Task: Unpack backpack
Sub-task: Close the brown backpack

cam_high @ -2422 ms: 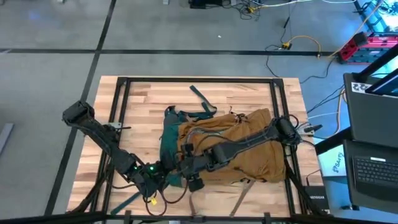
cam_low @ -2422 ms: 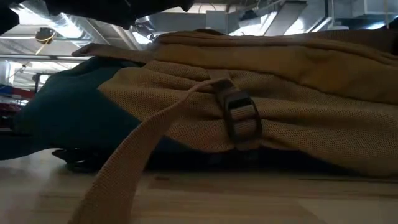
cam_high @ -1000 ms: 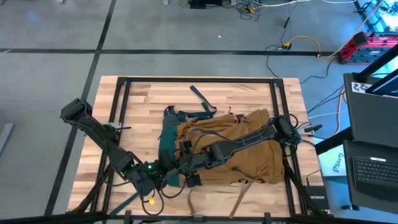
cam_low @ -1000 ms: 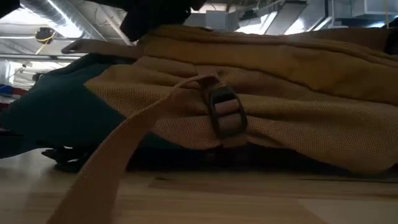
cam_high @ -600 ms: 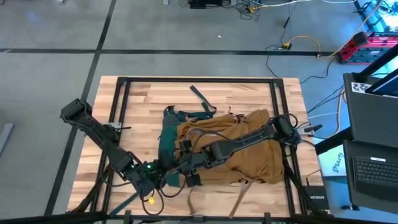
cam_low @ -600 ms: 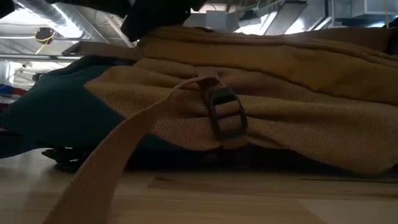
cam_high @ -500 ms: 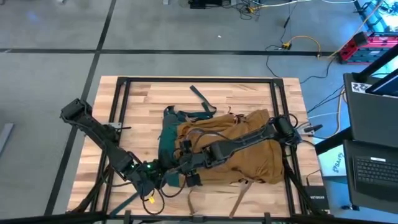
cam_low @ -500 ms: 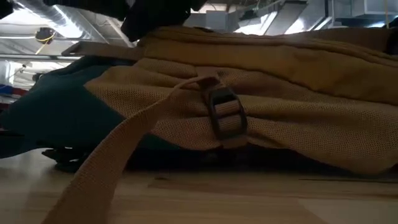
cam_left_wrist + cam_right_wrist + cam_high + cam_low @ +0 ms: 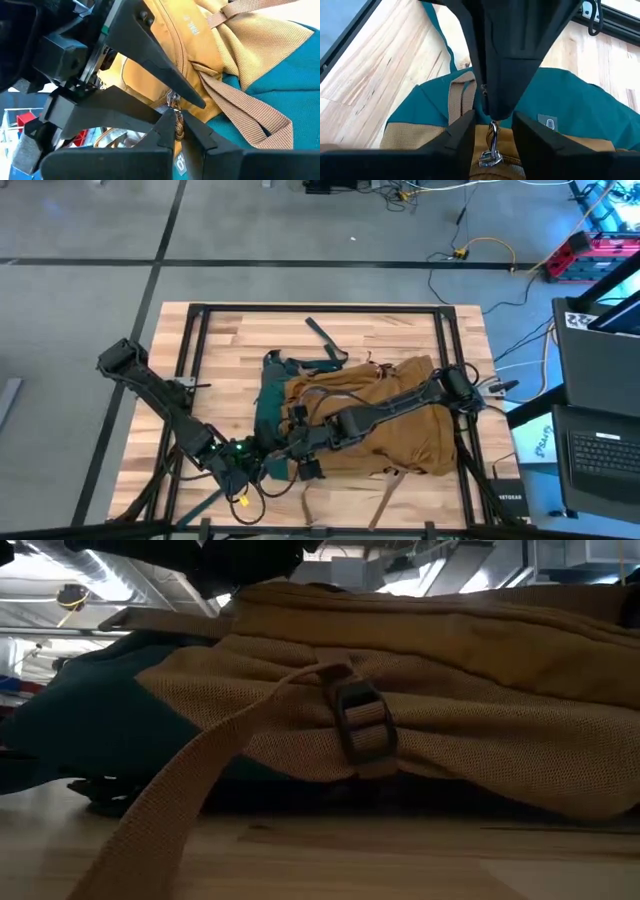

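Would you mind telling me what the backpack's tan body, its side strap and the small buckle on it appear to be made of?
The backpack body looks like matte woven mesh fabric, judging by its fine dotted grain. The strap seems to be flat ribbed webbing, likely nylon. The buckle looks like dark moulded plastic with a dull sheen, though metal cannot be ruled out.

I can't see inside the backpack (image 9: 400,420); both arms cover its zip end. Low view cuts off its strap (image 9: 170,820) and far side.

Lab: floor cables (image 9: 470,250), laptop (image 9: 600,450), ceiling ducts (image 9: 120,570).
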You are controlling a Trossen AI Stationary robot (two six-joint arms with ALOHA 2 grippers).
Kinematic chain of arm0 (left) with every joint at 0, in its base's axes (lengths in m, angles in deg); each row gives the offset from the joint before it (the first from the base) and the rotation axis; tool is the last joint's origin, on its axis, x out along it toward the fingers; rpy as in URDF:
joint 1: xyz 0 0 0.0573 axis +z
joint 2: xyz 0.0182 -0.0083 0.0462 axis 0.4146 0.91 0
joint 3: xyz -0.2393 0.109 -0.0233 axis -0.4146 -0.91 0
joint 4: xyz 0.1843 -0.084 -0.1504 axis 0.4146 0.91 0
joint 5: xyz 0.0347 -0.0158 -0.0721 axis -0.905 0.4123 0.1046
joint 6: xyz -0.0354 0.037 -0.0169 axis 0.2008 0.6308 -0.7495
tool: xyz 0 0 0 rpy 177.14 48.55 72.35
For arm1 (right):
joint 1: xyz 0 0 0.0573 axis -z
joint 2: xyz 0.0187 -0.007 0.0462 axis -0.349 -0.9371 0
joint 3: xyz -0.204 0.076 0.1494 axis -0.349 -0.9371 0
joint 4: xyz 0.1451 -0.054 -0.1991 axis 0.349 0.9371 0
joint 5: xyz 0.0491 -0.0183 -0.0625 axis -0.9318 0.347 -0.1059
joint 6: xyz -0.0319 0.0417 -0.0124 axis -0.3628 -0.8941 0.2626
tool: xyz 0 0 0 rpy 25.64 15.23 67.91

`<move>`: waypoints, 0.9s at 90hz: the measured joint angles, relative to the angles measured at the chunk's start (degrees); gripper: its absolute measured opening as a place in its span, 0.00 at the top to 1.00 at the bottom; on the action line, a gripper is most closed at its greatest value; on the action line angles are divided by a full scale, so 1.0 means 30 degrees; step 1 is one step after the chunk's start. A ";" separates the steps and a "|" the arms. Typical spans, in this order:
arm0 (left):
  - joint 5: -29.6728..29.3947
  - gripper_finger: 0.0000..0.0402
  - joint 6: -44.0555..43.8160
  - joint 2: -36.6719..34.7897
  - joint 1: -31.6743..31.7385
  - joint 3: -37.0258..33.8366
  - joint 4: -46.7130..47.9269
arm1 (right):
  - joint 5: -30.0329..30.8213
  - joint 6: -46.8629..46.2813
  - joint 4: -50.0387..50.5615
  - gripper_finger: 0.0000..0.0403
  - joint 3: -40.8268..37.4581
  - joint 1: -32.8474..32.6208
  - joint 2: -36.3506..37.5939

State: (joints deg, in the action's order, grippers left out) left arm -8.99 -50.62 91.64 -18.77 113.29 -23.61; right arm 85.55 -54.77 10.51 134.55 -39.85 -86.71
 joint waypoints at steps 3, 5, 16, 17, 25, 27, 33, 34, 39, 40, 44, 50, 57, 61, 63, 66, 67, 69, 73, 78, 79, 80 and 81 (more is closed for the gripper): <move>0.0038 1.00 -0.0030 0.0000 0.0000 0.0000 0.0006 | 0.0002 0.0003 -0.0011 0.71 0.0000 -0.0007 0.0007; 0.0106 1.00 -0.0056 0.0000 0.0000 0.0000 0.0007 | 0.0002 0.0006 -0.0020 0.71 0.0000 -0.0007 0.0007; 0.0189 1.00 -0.0112 0.0000 0.0000 0.0000 0.0022 | 0.0002 0.0074 0.0004 0.71 0.0000 0.0000 0.0015; 0.0189 1.00 -0.0116 0.0000 0.0000 0.0000 0.0022 | 0.0002 0.0103 0.0013 0.72 0.0000 0.0000 0.0015; 0.0192 1.00 -0.0130 0.0000 0.0000 -0.0002 0.0034 | -0.0001 0.0352 0.0088 0.77 0.0003 0.0000 0.0015; 0.0193 1.00 -0.0134 0.0000 0.0000 -0.0003 0.0037 | -0.0001 0.0414 0.0106 0.79 0.0003 0.0000 0.0015; 0.0195 1.00 -0.0144 0.0000 0.0000 -0.0005 0.0048 | -0.0003 0.0601 0.0162 0.83 0.0005 0.0000 0.0015; 0.0195 1.00 -0.0145 0.0000 0.0000 -0.0005 0.0049 | -0.0003 0.0632 0.0171 0.83 0.0006 0.0000 0.0015; 0.0197 1.00 -0.0155 0.0000 0.0000 -0.0007 0.0059 | -0.0005 0.0787 0.0217 0.87 0.0007 0.0000 0.0015; 0.0197 1.00 -0.0160 0.0000 0.0000 -0.0007 0.0064 | -0.0006 0.0834 0.0224 0.88 0.0007 0.0000 0.0015; 0.0193 1.00 -0.0234 0.0000 0.0000 -0.0007 0.0108 | -0.0012 0.1037 0.0233 0.93 0.0007 0.0000 0.0015; 0.0229 1.00 -0.0499 0.0007 0.0000 -0.0007 0.0265 | -0.0005 0.1378 0.0233 0.98 0.0007 -0.0022 0.0015; 0.0210 1.00 -0.0941 0.0007 0.0000 -0.0007 0.0611 | 0.0185 0.1604 0.0195 0.98 0.0007 -0.0016 0.0015; 0.0176 1.00 -0.1221 0.0007 0.0003 -0.0007 0.0820 | 0.0415 0.1669 0.0195 0.98 0.0007 -0.0022 0.0015; 0.0166 1.00 -0.1447 0.0007 0.0007 -0.0007 0.0897 | 0.0488 0.1700 0.0204 0.98 0.0007 -0.0029 0.0015; 0.0143 1.00 -0.1651 0.0007 0.0007 -0.0007 0.0964 | 0.0527 0.1745 0.0204 0.99 0.0007 -0.0029 0.0015; 0.0134 1.00 -0.1727 0.0007 0.0007 -0.0007 0.0973 | 0.0527 0.1774 0.0204 0.99 0.0007 -0.0029 0.0015; 0.0124 1.00 -0.1912 0.0007 0.0007 -0.0007 0.0976 | 0.0534 0.1800 0.0204 0.99 0.0008 -0.0029 0.0015; 0.0129 0.98 -0.2067 0.0007 0.0012 -0.0007 0.0976 | 0.0546 0.1858 0.0204 0.99 0.0015 -0.0029 0.0015; 0.0137 0.96 -0.2116 0.0007 0.0042 -0.0007 0.1050 | 0.0584 0.1872 0.0239 0.99 0.0015 -0.0029 0.0015; 0.0138 0.96 -0.2123 0.0007 0.0044 -0.0007 0.1107 | 0.0597 0.1872 0.0265 0.99 0.0015 -0.0029 0.0015; 0.0139 0.95 -0.2130 0.0007 0.0044 -0.0007 0.1170 | 0.0619 0.1874 0.0290 0.99 0.0015 -0.0031 0.0015; 0.0144 0.95 -0.2135 0.0007 0.0044 -0.0007 0.1223 | 0.0658 0.1879 0.0310 0.99 0.0015 -0.0036 0.0015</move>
State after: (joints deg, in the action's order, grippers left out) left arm -8.56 -57.02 91.66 -18.64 113.27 -19.94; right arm 87.53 -49.13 11.44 134.60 -39.95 -86.66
